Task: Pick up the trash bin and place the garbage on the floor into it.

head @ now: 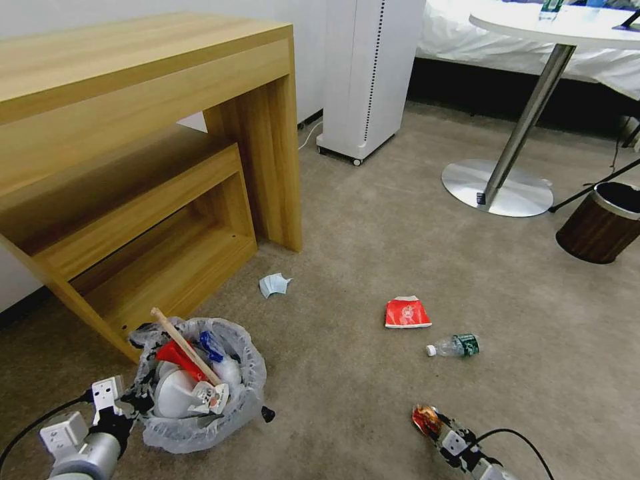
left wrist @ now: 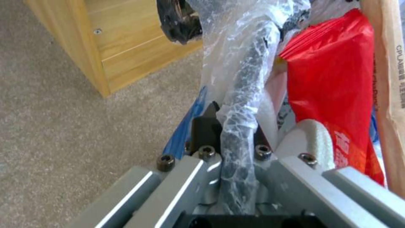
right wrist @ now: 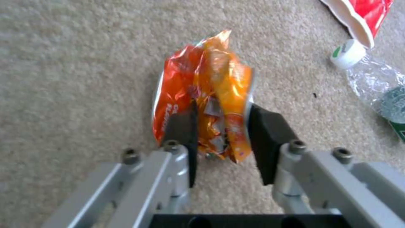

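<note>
The trash bin (head: 200,427) with its crinkly white bag is near the desk leg, at the lower left of the head view. It holds a white slipper (head: 175,393), a red wrapper (left wrist: 333,79), a blue plastic wrapper and a wooden stick (head: 183,347). My left gripper (head: 123,408) (left wrist: 234,125) is shut on the bin's bag-covered rim (left wrist: 238,95). My right gripper (head: 437,427) (right wrist: 221,122) is closing on an orange packet (head: 424,419) (right wrist: 202,82), low over the floor (head: 373,233). Farther out on the carpet lie a pale blue mask (head: 273,285), a red wrapper (head: 407,312) (right wrist: 365,12) and a clear bottle (head: 455,346) (right wrist: 379,88).
A wooden desk (head: 133,100) with a lower shelf stands at the left, close behind the bin. A white upright appliance (head: 367,73) is at the back. The round table's steel base (head: 497,187) and a dark brown bin (head: 600,223) stand at the right.
</note>
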### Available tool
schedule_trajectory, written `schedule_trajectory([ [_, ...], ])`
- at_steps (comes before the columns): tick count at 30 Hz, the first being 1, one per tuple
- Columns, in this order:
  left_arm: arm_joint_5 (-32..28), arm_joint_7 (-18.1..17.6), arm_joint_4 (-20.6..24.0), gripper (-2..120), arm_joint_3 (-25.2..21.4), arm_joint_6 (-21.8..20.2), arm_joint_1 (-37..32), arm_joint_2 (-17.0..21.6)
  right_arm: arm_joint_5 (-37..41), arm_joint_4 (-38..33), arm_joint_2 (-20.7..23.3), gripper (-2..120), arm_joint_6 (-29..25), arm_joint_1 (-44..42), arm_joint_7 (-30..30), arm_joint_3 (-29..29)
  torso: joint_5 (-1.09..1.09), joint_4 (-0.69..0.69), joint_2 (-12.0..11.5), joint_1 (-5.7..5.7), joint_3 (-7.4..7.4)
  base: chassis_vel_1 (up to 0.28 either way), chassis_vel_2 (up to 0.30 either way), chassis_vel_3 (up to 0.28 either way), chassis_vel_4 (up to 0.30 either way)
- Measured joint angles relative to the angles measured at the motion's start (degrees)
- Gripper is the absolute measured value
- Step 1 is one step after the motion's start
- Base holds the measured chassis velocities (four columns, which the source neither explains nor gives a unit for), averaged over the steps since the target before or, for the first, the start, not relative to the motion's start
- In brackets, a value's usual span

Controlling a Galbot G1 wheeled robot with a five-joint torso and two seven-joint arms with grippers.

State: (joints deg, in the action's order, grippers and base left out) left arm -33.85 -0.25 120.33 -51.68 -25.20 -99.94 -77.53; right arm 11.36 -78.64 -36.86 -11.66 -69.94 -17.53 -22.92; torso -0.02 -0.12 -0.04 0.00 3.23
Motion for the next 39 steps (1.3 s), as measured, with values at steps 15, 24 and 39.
schedule_trajectory([
  [15,-0.1,0.1,-0.9,1,-0.4,0.5,0.1,0.8,2.1,-2.7,0.0,15,-1.4,-1.3,-1.0,1.8,0.09,-0.01,0.0,0.00,0.01,0.000,0.000,0.000,0.000],
  [24,-0.1,0.1,-1.0,1,-0.7,0.4,0.1,0.6,6.0,-10.9,2.3,14,-3.1,-0.9,-1.2,3.3,0.02,-0.01,0.0,0.00,0.01,0.000,0.000,0.000,0.000],
  [39,-0.2,-1.0,2.4,1,-0.1,-2.0,-0.5,1.1,24.3,-40.4,6.9,14,-5.5,23.8,9.2,-1.3,0.00,0.01,0.0,0.00,0.01,0.000,0.000,0.000,0.000],
])
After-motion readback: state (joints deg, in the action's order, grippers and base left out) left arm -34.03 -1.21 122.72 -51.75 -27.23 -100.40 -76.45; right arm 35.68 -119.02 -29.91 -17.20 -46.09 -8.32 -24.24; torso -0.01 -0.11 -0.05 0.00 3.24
